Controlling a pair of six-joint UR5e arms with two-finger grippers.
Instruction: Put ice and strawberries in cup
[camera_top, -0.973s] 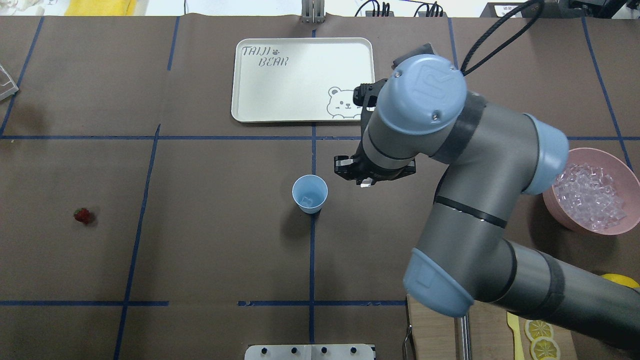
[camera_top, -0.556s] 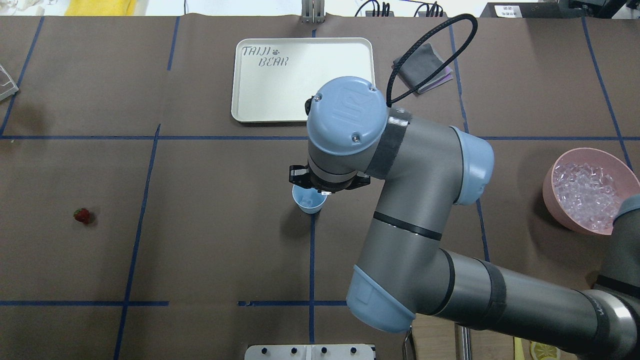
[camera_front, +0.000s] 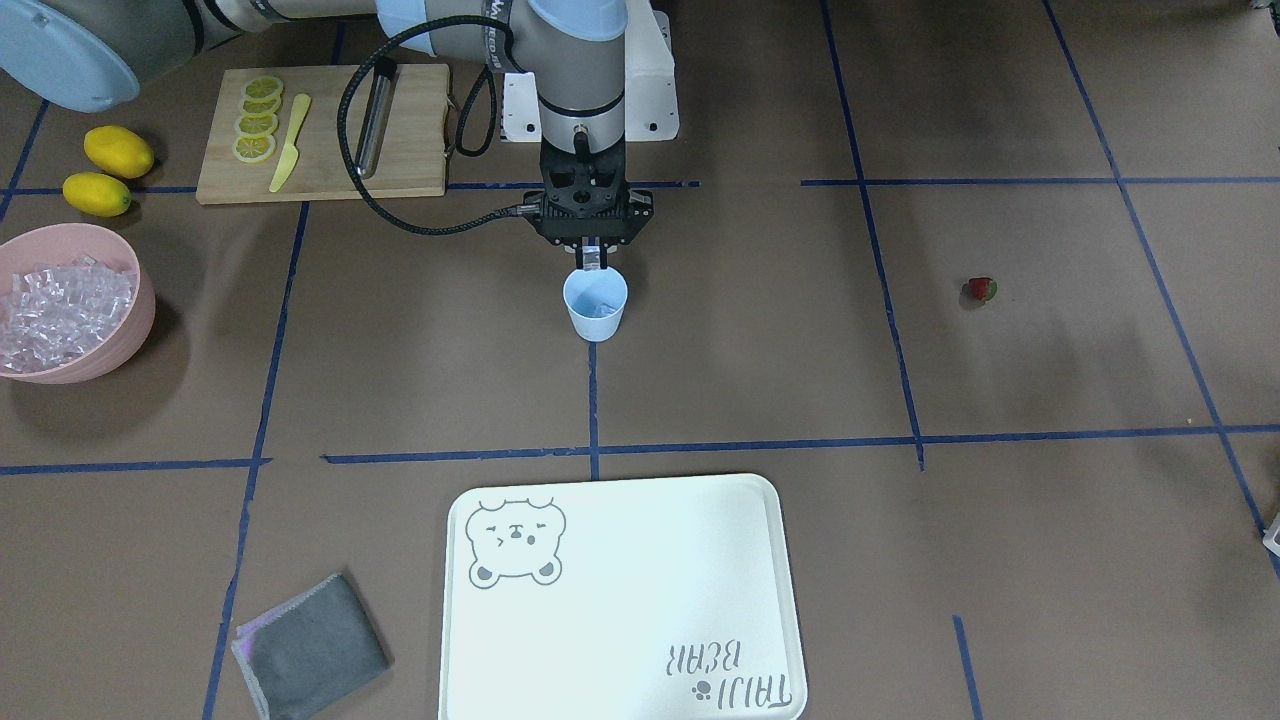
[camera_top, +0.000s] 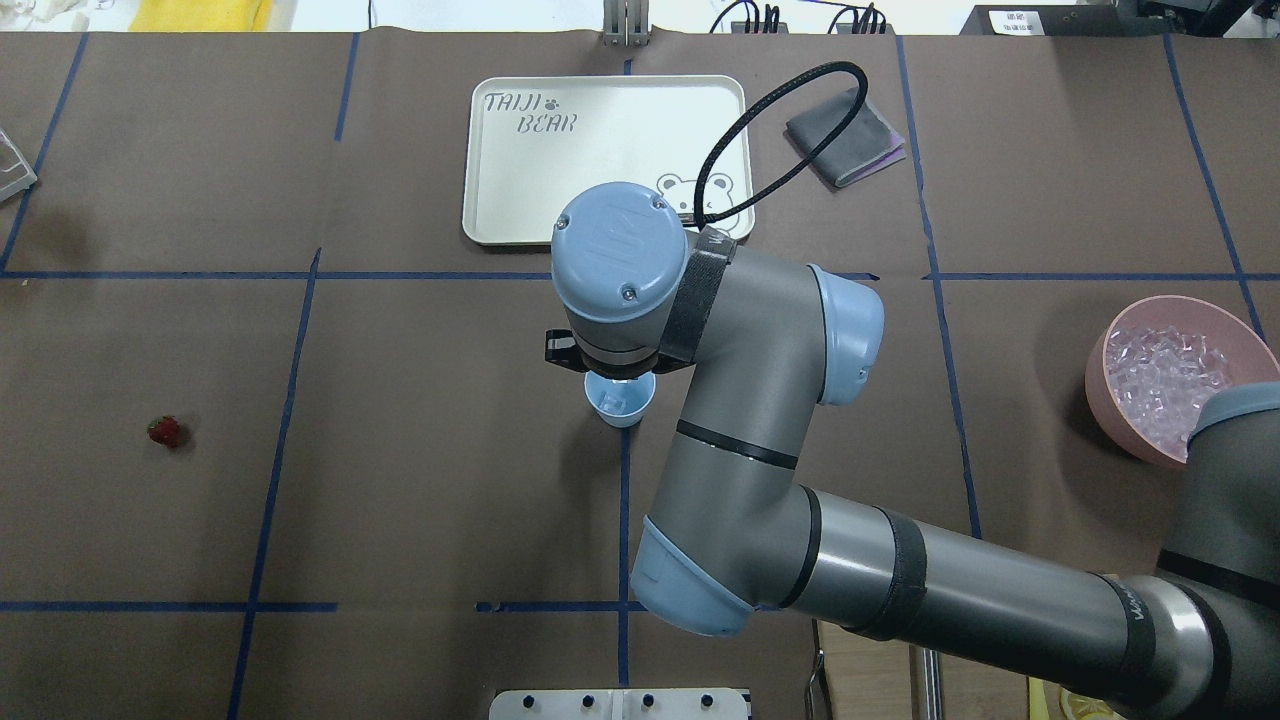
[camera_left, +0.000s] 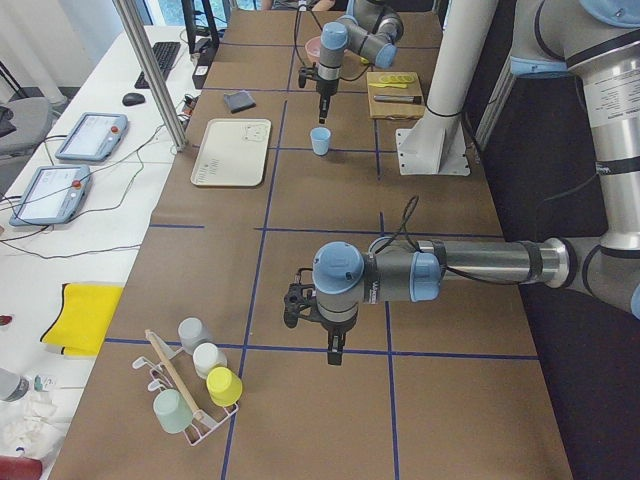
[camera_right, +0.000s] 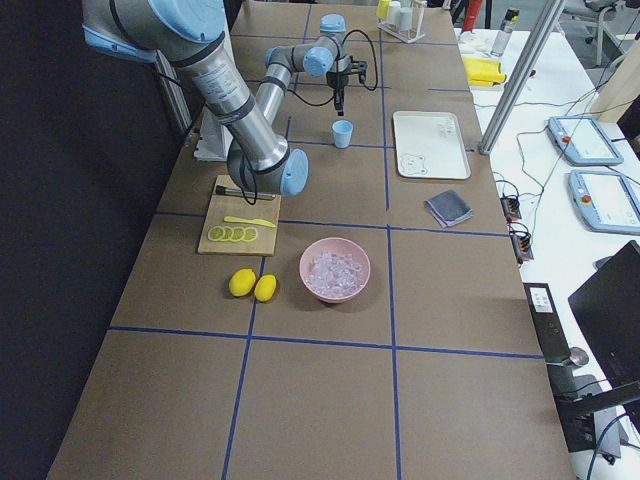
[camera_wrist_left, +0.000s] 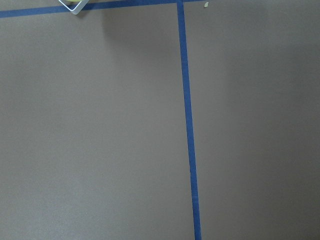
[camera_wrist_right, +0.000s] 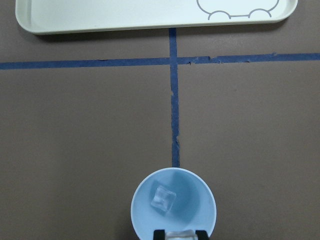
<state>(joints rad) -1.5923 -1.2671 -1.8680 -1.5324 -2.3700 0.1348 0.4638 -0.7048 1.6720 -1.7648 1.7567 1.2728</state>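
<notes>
One cup (pale blue, upright) at mid-worktop, standing on a blue tape line. One strawberry, alone on the bare surface, well apart from the cup, out toward the robot's left end.

Two loose cubes counted:
- One ice cube, pinched between the closed fingertips of the right hand, just above the cup's mouth at its robot-side rim.
- One second cube, lying on the cup's bottom.

Beyond counting: the ice heap in the single pink bowl at the right end. Near it, two lemons. On one cutting board, four lemon slices and one yellow knife. On the far side, one tray with a bear print and one grey cloth.

Hard to see:
- From overhead, right hand buried under its own wrist, and the far part of the cup covered with it.
- In the right wrist view, only the fingertips showing (at the bottom edge), with the cup's near rim cut off there.
- Left hand hanging over bare worktop, caught only small in the side view, so cannot tell whether open or closed.
- Left wrist view: nothing but brown surface, blue tape and a white corner clipped at the top edge.
</notes>
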